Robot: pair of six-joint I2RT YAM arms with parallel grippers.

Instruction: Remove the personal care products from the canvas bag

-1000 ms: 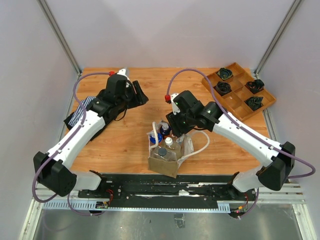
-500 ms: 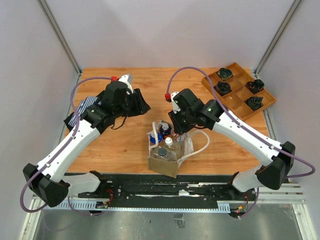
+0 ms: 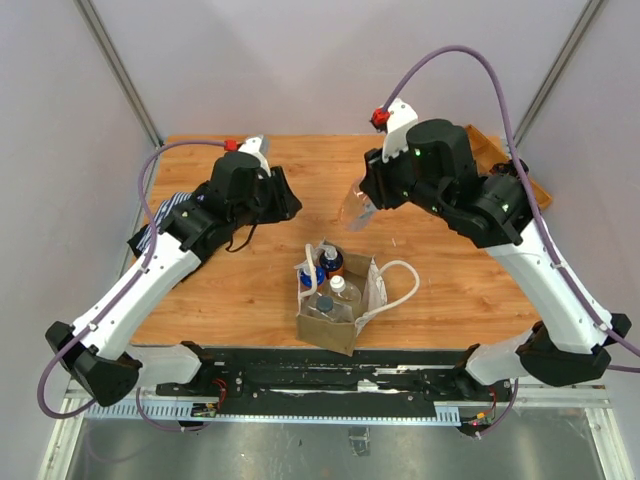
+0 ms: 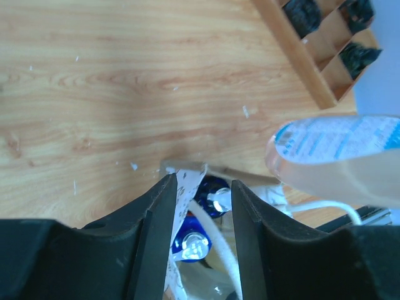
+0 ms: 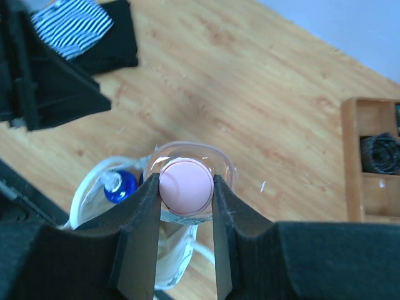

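Note:
The tan canvas bag [image 3: 335,318] stands open near the table's front middle, its white handles [image 3: 405,285] loose. Two blue-capped bottles [image 3: 329,263] and a white-capped clear bottle [image 3: 338,285] stand inside it. My right gripper [image 3: 364,198] is shut on the pink cap [image 5: 185,184] of a clear bottle [image 3: 356,210] and holds it in the air above and behind the bag [image 5: 178,250]. My left gripper [image 3: 284,198] is open and empty, hovering left and behind the bag. Its wrist view shows the blue caps [image 4: 214,199] between its fingers [image 4: 156,212] and the lifted bottle [image 4: 337,156] at the right.
Folded black and blue-striped clothing [image 3: 165,222] lies at the table's left, under the left arm; it also shows in the right wrist view [image 5: 87,31]. The wooden compartment tray [image 3: 528,188] with dark coiled bundles sits at the back right, mostly hidden by the right arm.
My right gripper has risen from the bag's mouth with the pink-capped clear bottle and swung up and back. The left gripper has risen a little in the last half second.

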